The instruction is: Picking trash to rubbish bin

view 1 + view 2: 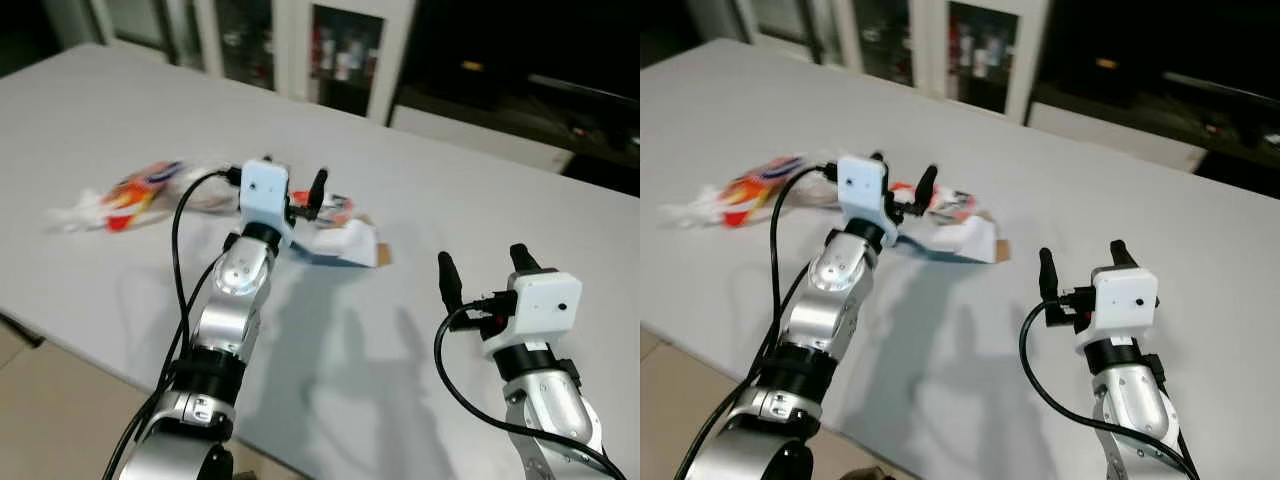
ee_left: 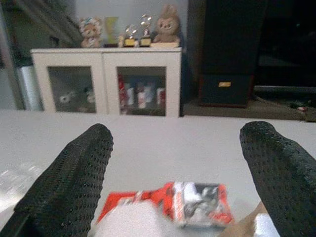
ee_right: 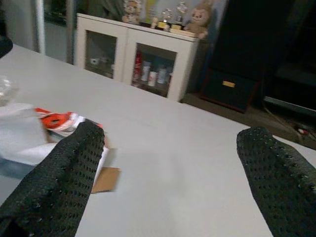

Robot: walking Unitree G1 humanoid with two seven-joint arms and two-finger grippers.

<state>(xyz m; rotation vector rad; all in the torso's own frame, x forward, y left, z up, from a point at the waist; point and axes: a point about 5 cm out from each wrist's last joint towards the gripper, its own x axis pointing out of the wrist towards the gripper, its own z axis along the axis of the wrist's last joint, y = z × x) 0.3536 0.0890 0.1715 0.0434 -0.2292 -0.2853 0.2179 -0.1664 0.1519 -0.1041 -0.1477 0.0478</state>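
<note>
My left hand (image 1: 300,195) hovers released over the red wrapper (image 2: 195,200) on the worktop (image 1: 480,190); my right hand (image 1: 482,270) is released too

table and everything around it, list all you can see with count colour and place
table: one, light grey, spans the scene
snack wrapper: one, orange and white, on the table, far left
crumpled wrapper pile: one, white, red and brown, mid table, just ahead of the left end effector
cabinet: one, white with glass doors, beyond the table
plush toys: two, brownish, on the cabinet
left end effector: open, over the wrapper pile
right end effector: open, above bare table, near right
</note>
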